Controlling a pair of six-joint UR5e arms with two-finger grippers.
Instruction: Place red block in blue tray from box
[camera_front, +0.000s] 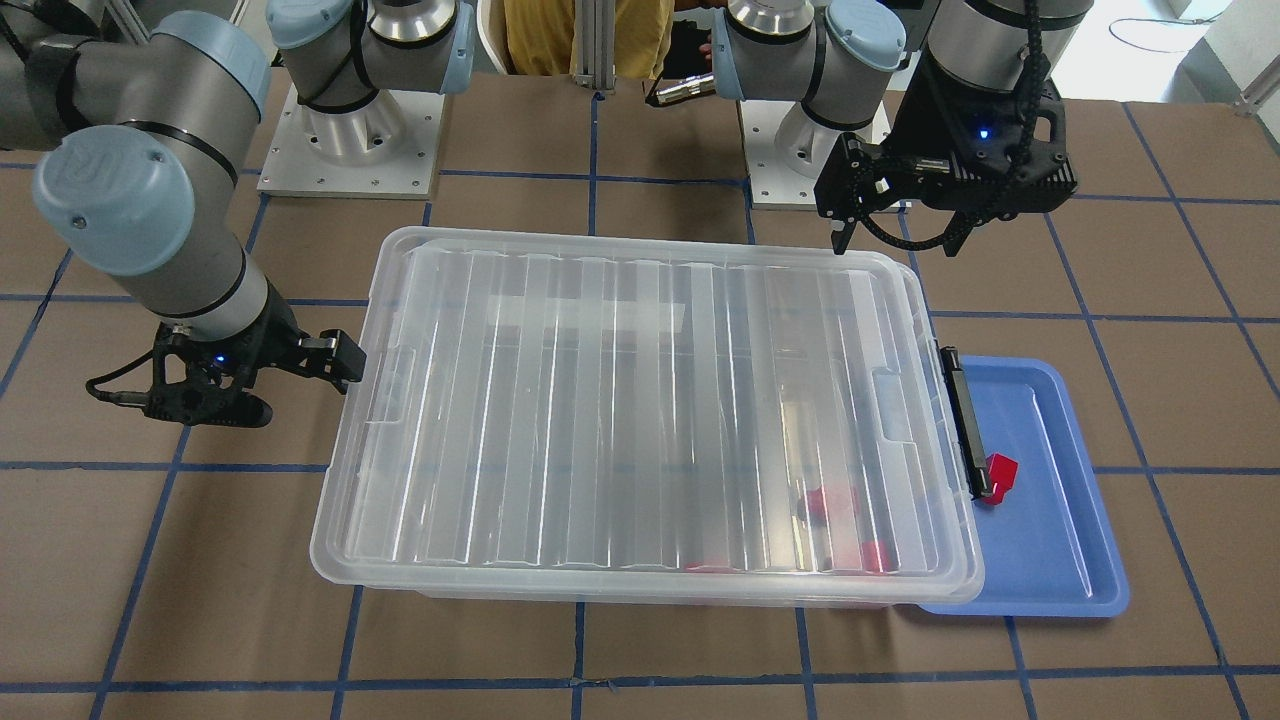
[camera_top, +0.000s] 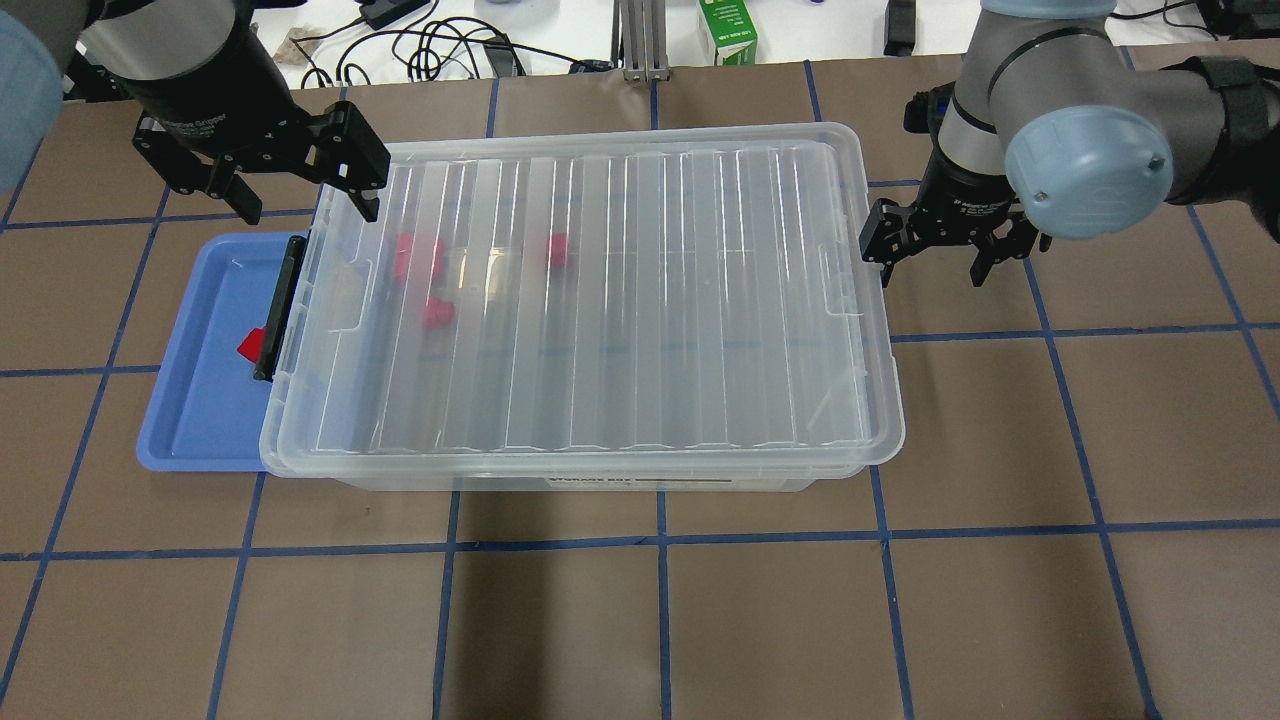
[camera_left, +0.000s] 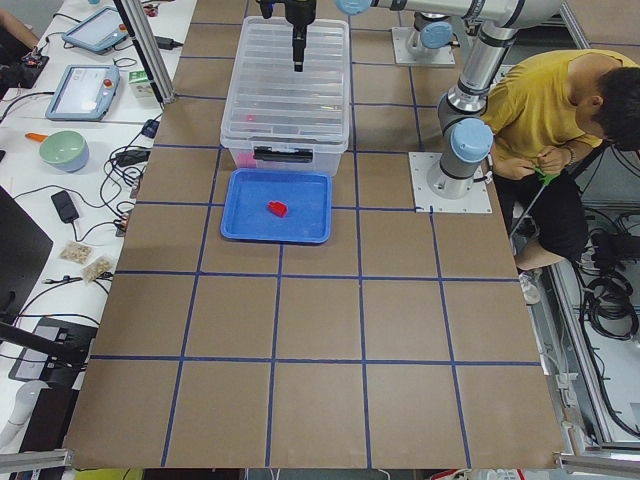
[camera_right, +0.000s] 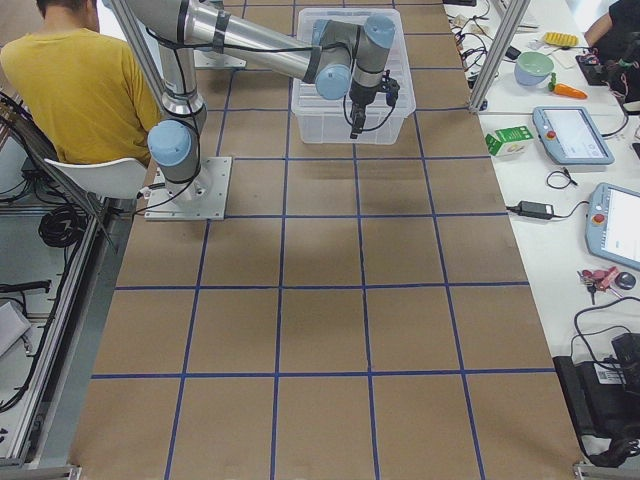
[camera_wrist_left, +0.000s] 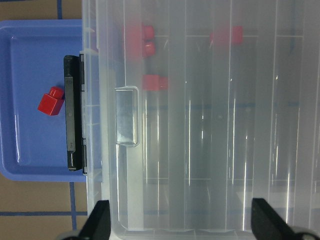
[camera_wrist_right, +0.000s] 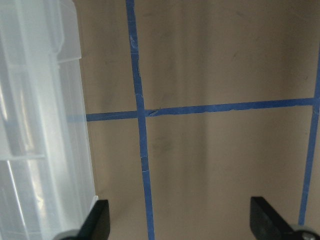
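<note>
The clear box (camera_top: 600, 300) lies mid-table with its ribbed lid (camera_front: 640, 400) on; its black latch (camera_wrist_left: 72, 110) faces the blue tray (camera_top: 200, 420). One red block (camera_wrist_left: 51, 101) lies in the tray beside the latch and also shows in the front view (camera_front: 998, 477). Three more red blocks (camera_top: 437, 313) show blurred through the lid at the tray end. My left gripper (camera_top: 300, 195) is open and empty above the box's far corner at the latch end. My right gripper (camera_top: 930, 265) is open and empty just off the box's other short end.
A person in a yellow shirt (camera_left: 550, 100) sits behind the robot bases. A green carton (camera_top: 727, 30) and cables lie past the table's far edge. Brown table surface with blue tape lines (camera_top: 660, 620) surrounds the box.
</note>
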